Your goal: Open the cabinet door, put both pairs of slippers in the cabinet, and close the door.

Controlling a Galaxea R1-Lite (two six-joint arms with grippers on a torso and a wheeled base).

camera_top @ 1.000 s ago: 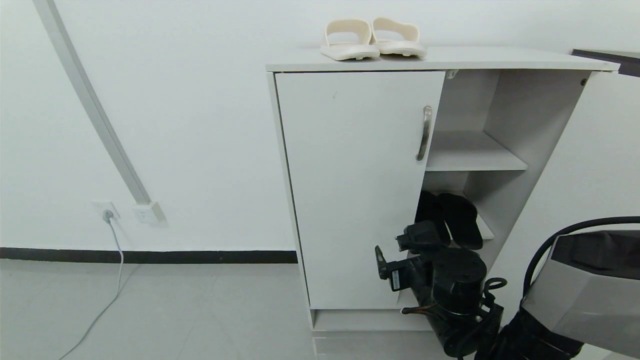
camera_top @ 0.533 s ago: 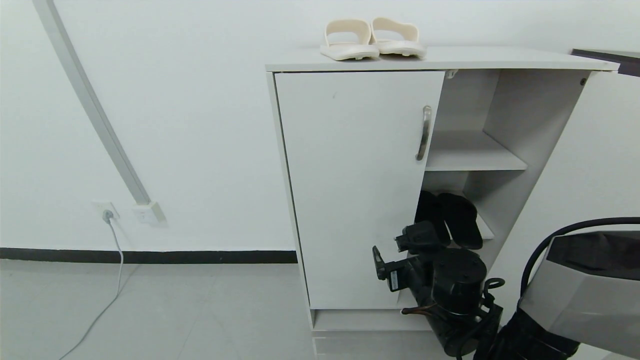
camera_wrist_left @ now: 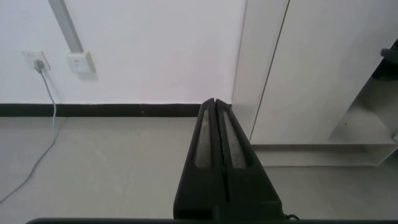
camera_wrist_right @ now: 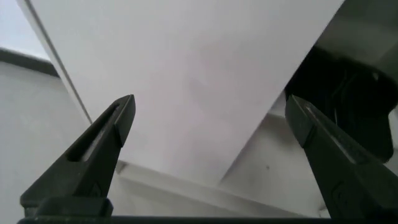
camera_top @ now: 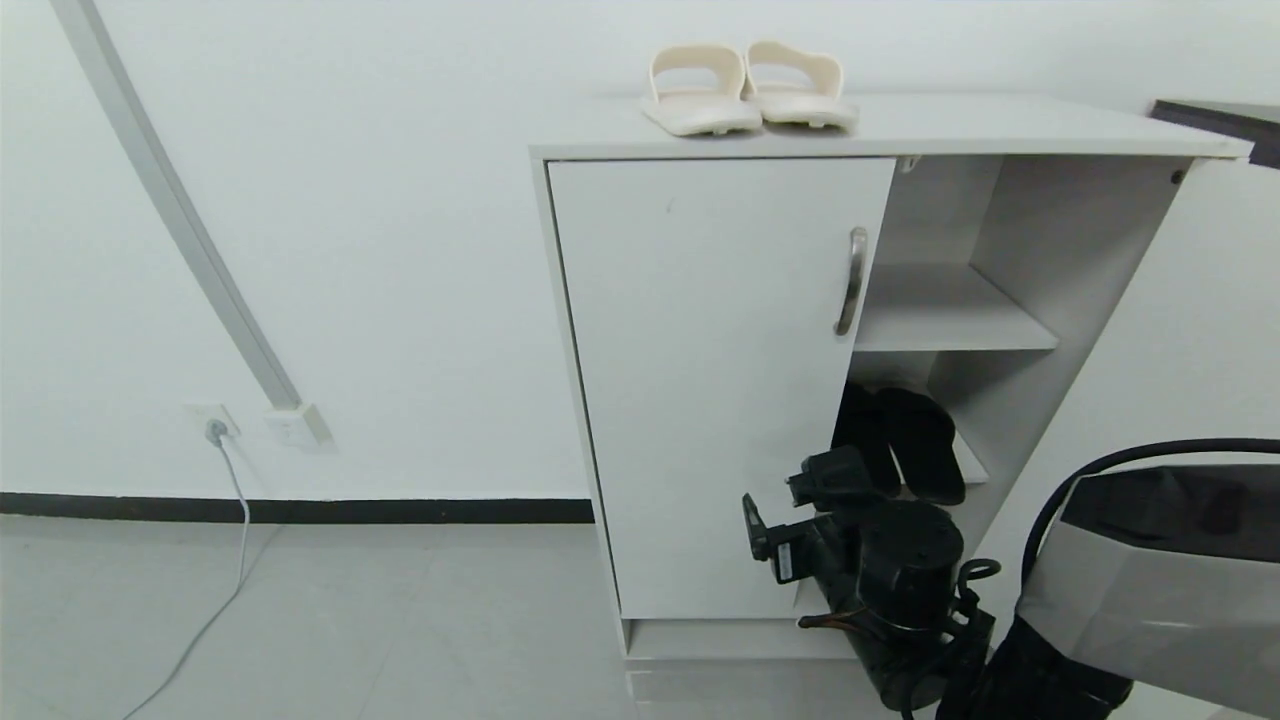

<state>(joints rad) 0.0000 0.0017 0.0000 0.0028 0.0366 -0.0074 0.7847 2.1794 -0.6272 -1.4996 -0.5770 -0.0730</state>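
Cabinet door on the left stands closed; low at its edge we hold our right gripper released wide, our left gripper clenched above the floor. Inside, black slippers sit on the lower shelf; cream slippers rest on the cabinet top.

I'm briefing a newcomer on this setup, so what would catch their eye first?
A cream pair of slippers sits on top of the white cabinet, whose right side stands open. A black pair sits on a lower shelf inside, and the right gripper, open, hangs low in front of it by the closed left door.
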